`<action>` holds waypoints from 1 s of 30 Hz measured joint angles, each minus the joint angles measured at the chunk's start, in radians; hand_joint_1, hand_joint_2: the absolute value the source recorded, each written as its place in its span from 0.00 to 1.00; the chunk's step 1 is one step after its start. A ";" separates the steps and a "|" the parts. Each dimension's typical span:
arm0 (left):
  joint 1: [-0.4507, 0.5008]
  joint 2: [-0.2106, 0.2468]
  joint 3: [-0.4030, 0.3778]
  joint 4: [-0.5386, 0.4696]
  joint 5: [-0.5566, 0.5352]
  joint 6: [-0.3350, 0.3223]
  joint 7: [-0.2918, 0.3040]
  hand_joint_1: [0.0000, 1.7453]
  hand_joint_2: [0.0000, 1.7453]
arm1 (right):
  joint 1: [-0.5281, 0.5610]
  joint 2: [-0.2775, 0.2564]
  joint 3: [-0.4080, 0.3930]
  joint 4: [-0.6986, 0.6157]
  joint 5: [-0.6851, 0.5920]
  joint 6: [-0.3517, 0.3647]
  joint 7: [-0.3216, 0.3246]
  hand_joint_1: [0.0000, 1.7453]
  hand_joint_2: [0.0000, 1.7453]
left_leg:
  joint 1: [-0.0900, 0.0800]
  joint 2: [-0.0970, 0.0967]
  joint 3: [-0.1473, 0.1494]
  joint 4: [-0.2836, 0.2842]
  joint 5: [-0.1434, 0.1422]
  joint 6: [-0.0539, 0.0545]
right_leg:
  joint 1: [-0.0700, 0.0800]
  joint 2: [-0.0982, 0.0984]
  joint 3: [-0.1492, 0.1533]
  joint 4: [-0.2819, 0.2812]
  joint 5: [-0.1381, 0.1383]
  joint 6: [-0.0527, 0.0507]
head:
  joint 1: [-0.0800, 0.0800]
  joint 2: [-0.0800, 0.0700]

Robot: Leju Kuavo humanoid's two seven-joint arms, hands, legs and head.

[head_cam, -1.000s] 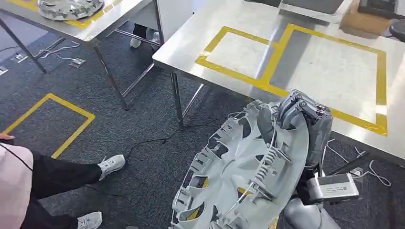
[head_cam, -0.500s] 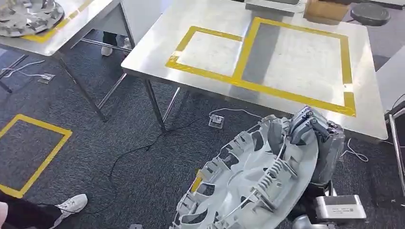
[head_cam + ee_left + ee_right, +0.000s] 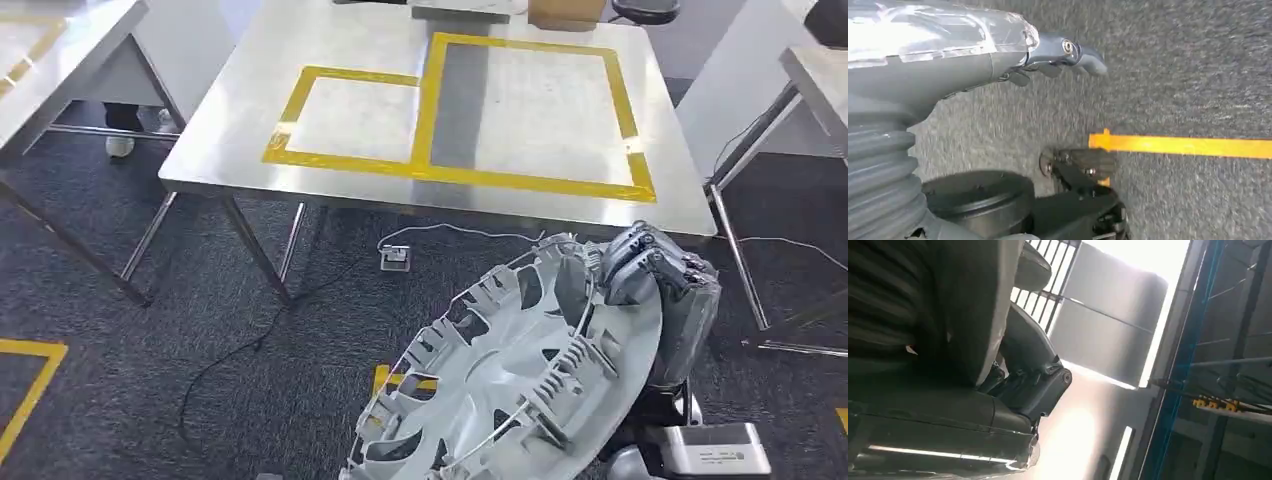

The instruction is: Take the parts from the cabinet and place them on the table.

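1. In the head view, low and right of centre, the robot's right hand point(image 3: 655, 275) curls its dark fingers over the upper rim of a grey plastic wheel cover point(image 3: 520, 370), clamped on it. The cover is held tilted over the dark carpet, its ribbed inner side facing the camera, short of the near edge of the steel table point(image 3: 230, 160). Its top rim lies just below that edge in the picture. Yellow tape point(image 3: 430, 120) marks two rectangles side by side on the tabletop, both bare; a cardboard box point(image 3: 566, 10) sits at the far edge. Under the near edge, a floor socket point(image 3: 395, 258) and a trailing black cable point(image 3: 250, 340) lie on the carpet between the table legs. Another steel table point(image 3: 40, 50) stands to the left across an open strip of carpet, and a third table's frame point(image 3: 800, 90) stands to the right.

2. In the left wrist view, the left hand point(image 3: 1048, 55) hangs over grey carpet, its fingers loosely apart with nothing in them. A yellow floor tape line point(image 3: 1188, 146) runs across the carpet beyond it.

3. In the right wrist view, the right hand presses the cover's pale rim point(image 3: 983, 315) against its dark fingers point(image 3: 1035, 370). Beyond are a bright ceiling and blue shelving uprights point(image 3: 1183, 360).
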 joint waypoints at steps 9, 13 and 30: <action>-0.002 -0.001 0.000 0.000 -0.018 -0.013 0.024 0.00 1.00 | 0.025 0.000 -0.013 -0.001 0.003 -0.008 0.008 1.00 1.00 | -0.021 0.151 0.032 -0.004 -0.029 0.016 | 0.019 -0.183 -0.046 0.086 0.016 -0.006 | 0.056 0.000; -0.004 -0.009 0.000 0.000 -0.023 -0.014 0.016 0.00 1.00 | 0.025 -0.001 -0.014 -0.010 0.016 -0.005 0.032 1.00 1.00 | -0.028 0.191 0.043 -0.009 -0.039 0.001 | 0.042 -0.228 -0.005 0.004 0.014 -0.036 | 0.058 0.000; -0.002 -0.018 -0.001 -0.008 -0.028 -0.012 0.001 0.00 1.00 | -0.008 -0.006 -0.021 -0.034 0.026 0.002 0.076 1.00 1.00 | -0.012 0.045 -0.022 0.016 0.002 0.001 | 0.019 -0.130 0.012 0.007 -0.007 -0.014 | 0.023 0.000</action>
